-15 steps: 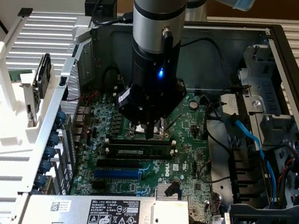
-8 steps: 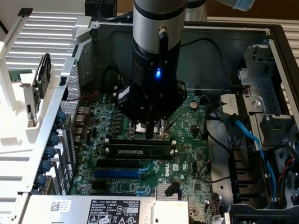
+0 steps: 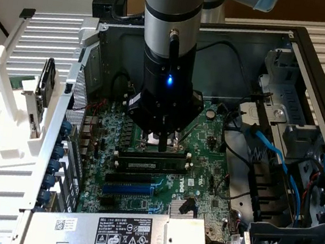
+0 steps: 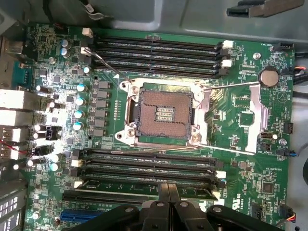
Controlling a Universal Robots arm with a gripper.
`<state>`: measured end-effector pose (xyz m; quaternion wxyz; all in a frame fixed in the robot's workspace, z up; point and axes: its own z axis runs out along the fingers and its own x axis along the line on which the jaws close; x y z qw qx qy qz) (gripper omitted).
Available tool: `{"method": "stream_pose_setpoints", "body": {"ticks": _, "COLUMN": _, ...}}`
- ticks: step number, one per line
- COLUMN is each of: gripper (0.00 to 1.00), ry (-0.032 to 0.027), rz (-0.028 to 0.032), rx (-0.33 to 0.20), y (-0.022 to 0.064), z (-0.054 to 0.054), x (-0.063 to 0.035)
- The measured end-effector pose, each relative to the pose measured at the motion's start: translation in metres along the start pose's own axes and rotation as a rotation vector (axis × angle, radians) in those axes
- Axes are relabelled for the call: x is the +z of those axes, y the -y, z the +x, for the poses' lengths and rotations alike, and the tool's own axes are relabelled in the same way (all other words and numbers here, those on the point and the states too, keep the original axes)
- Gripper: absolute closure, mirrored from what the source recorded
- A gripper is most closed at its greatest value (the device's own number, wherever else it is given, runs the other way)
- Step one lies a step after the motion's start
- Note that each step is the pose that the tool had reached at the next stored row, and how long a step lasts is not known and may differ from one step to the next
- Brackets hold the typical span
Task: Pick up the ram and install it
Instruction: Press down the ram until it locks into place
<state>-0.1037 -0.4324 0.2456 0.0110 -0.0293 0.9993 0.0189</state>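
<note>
Pressing pincer (image 4: 168, 192) shut atop seated ram (image 4: 144, 184)

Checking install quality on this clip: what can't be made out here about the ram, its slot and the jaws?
- Exterior view: where the gripper meets the ram is hidden by the gripper's own body.
- Wrist view: the ram's middle lies behind the shut jaws, so full seating is unclear.
- Wrist view: the slot latches are too small to tell whether they are locked.
- Exterior view: the ram's label print is too small to read.
</note>
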Motion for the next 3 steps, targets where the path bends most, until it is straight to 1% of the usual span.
{"method": "stream_pose_setpoints", "body": {"ticks": 3, "gripper": 0.90, "ry": 0.0000, "rz": 0.0001, "rx": 0.000, "y": 0.0000, "z": 0.0000, "x": 0.0000}}
